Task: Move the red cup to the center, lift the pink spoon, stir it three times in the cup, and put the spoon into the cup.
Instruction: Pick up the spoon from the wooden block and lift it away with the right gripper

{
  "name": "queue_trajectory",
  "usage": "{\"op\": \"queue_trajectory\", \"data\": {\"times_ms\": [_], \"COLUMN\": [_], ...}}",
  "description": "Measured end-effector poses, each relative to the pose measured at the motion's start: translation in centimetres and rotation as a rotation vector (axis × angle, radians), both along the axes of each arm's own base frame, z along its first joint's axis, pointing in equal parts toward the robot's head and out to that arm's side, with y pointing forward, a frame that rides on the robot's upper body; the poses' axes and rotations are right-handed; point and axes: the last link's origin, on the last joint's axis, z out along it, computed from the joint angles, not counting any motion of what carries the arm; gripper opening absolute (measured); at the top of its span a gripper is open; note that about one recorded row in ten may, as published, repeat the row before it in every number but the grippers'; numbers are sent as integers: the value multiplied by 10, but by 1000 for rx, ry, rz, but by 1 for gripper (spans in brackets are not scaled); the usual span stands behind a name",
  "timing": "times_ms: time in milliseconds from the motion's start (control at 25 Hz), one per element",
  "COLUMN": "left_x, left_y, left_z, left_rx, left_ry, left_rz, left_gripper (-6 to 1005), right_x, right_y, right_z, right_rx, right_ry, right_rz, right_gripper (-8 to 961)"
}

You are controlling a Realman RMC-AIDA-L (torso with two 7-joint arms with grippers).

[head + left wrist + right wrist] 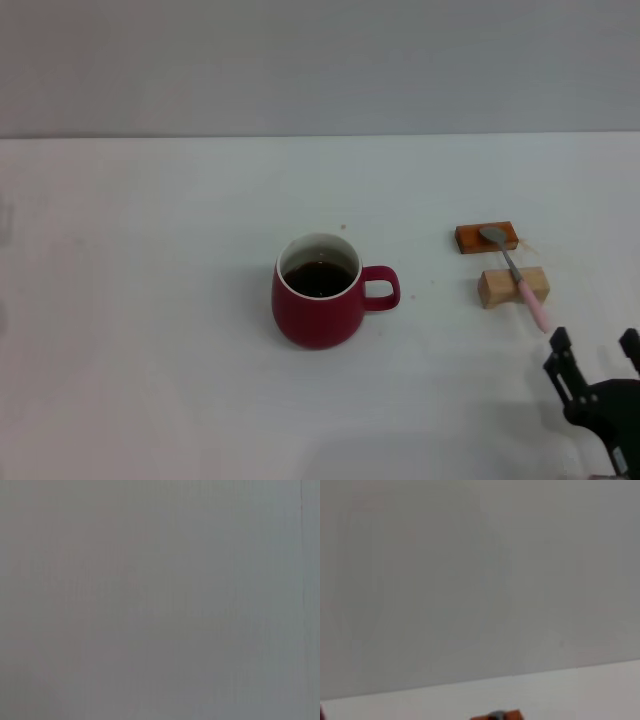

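The red cup (pixel 318 290) stands upright near the middle of the white table (pixel 150 300), handle to the right, dark liquid inside. The pink spoon (pixel 517 275) lies to its right across two wooden blocks: its grey bowl rests on the reddish-brown block (pixel 470 238) and its neck on the pale block (pixel 492 288), with the pink handle pointing toward me. My right gripper (pixel 594 355) is open and empty at the lower right, just short of the handle's end. The right wrist view shows the reddish block's edge (pixel 482 716). My left gripper is out of view.
The table's far edge meets a grey wall (pixel 320 60). The left wrist view shows only a plain grey surface (pixel 160 600).
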Motion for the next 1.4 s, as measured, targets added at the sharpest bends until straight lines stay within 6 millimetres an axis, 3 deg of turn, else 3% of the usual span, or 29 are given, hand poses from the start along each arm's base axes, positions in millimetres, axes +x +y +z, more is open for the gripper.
{"op": "queue_trajectory", "data": {"times_ms": [480, 1400], "left_x": [1, 9], "left_y": [0, 8], "left_z": [-1, -3], "left_rx": [0, 12], "left_ry": [-1, -21], "left_rz": [-2, -17], "left_gripper": [743, 743], "right_x": [6, 7], "right_y": [15, 49], "right_z": [-12, -12], "right_rx": [-105, -145], "right_ry": [-42, -84], "right_rz": [-2, 22], "right_gripper": [780, 779]}}
